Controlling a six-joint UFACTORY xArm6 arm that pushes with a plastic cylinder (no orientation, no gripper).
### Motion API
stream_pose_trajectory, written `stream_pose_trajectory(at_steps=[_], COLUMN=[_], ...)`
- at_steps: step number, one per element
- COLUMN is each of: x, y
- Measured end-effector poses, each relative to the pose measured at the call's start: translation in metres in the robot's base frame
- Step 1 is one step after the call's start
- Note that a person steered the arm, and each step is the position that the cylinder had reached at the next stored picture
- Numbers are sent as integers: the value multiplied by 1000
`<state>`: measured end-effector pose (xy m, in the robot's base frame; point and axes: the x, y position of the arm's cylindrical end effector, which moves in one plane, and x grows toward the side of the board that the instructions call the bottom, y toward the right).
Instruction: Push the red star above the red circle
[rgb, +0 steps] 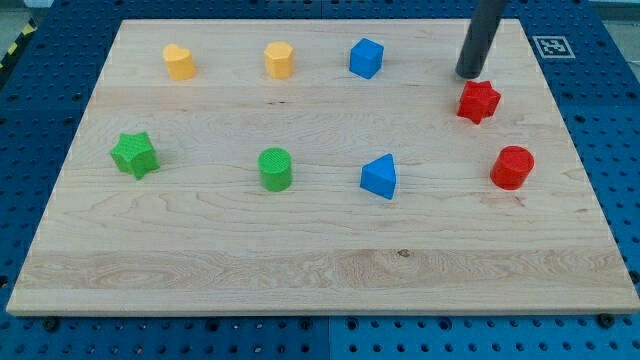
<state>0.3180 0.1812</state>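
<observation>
- Wooden board (320, 270), pale and grainy, sits on a blue perforated table (620, 150), and a black-and-white marker tag (553, 45) lies just off the board's upper-right corner.
- Up at the view's top right, the dark rod comes down, and my tip (469, 74) lands just up and left of the red star (478, 101), right beside it; whether they actually touch is too close to call.
- No jaws on this tool, so nothing opens or closes: it is a plain rod carrying nothing.
- The red star is on the right side of the board, in the upper half.
- Below it and a little to the view's right stands the red circle (512, 167), a short cylinder, clearly apart from the star.
- So the star sits higher in the view than the circle, offset slightly to the left.
- Along the top row: a yellow heart-like block (179, 61), then a yellow hexagon (279, 60), then a blue cube-like block (366, 58), all well apart from each other.
- Down the middle row: a green star (134, 155) at far left, a green cylinder (275, 169) near the centre, and a blue triangle (379, 177) to its right.
- That blue triangle lies between the green cylinder and the red circle.
- My tip is well away from every block except the red star.
</observation>
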Motion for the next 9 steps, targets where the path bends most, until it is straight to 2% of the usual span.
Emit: stream_pose_trajectory(at_steps=[2, 3, 4, 5, 6, 7, 8, 9], x=[91, 100, 61, 21, 13, 32, 78, 101], y=[-20, -36, -51, -40, -5, 4, 4, 4])
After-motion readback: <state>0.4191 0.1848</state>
